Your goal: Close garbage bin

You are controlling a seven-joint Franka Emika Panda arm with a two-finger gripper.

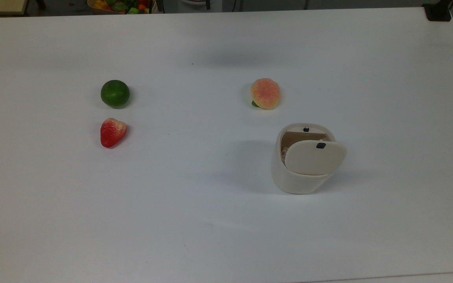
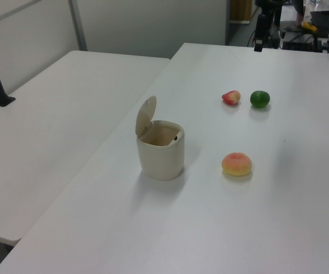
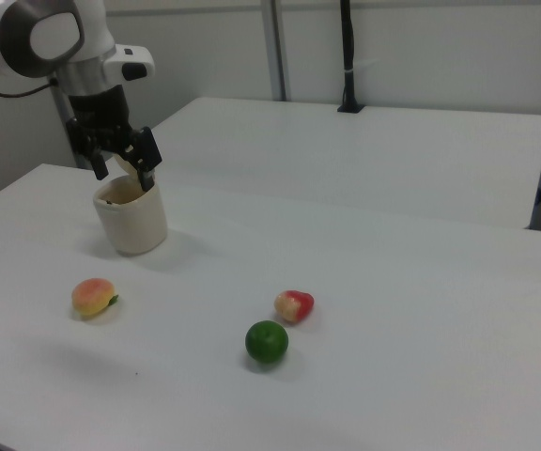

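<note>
The garbage bin (image 1: 295, 181) is a cream-white rounded tub standing at the right of the table's middle in the top view. Its flat lid (image 1: 315, 157) is tipped up on its hinge, so the mouth is uncovered, and it carries a small black latch mark. In the left view the bin (image 2: 161, 158) stands with its lid (image 2: 145, 116) upright at the left rim. In the right view my gripper (image 3: 122, 162) hangs open in line with the rim of the bin (image 3: 135, 223), with nothing between its fingers.
On the white table (image 1: 210, 220) lie a peach (image 1: 266, 93) just behind the bin, and a green lime (image 1: 115, 93) and a red strawberry (image 1: 112, 132) far off at the top view's left. A second table (image 2: 50, 131) adjoins this one.
</note>
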